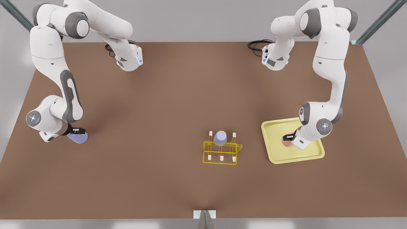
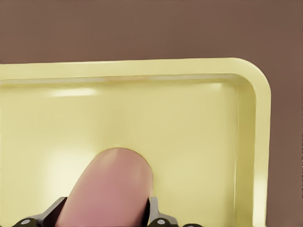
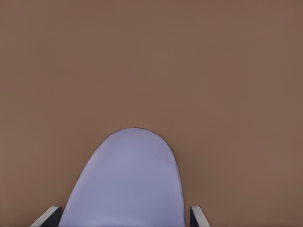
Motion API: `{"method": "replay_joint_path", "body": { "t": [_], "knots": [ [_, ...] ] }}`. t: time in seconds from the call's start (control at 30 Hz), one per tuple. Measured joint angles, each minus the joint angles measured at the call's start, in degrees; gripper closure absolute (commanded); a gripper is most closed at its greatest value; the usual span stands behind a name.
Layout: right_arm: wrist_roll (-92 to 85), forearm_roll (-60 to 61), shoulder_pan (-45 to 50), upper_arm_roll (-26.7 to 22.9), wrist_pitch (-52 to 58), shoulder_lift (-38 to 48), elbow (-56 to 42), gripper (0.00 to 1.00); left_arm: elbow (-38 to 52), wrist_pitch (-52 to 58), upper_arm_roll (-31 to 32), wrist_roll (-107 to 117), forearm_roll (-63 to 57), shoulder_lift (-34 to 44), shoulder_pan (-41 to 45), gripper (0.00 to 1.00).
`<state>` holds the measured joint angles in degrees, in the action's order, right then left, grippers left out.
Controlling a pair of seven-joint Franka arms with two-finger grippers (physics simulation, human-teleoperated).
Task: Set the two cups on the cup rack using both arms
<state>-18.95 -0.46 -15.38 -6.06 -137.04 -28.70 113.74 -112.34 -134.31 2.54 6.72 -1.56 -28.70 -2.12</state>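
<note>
You see the left claw (image 1: 288,138) pinching the pink cup (image 2: 110,189) over the tray (image 1: 313,155), the right claw (image 1: 77,131) pinching a lavender cup (image 3: 127,182) above the desk (image 1: 159,111).

In the front view, the left gripper (image 1: 288,138) and its wrist are covering most of the pink cup (image 1: 287,143) on the pale-yellow tray (image 1: 274,156). The left wrist view's edge is cutting off that cup's (image 2: 108,189) lower part. The right wrist view's edge is cropping the lavender cup (image 3: 127,182) likewise, and the right gripper (image 1: 77,130) is overlapping its upper edge (image 1: 78,137) in the front view.
</note>
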Motion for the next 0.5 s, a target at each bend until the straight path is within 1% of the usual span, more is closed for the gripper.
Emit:
{"method": "replay_joint_path", "body": {
  "t": [0.5],
  "knots": [
    [-0.4,0.0,0.0,0.0,-1.3,-0.8,0.1,0.0,0.5,0.3,0.0,0.3,1.3,1.4,0.4,0.15]
  ]
}}
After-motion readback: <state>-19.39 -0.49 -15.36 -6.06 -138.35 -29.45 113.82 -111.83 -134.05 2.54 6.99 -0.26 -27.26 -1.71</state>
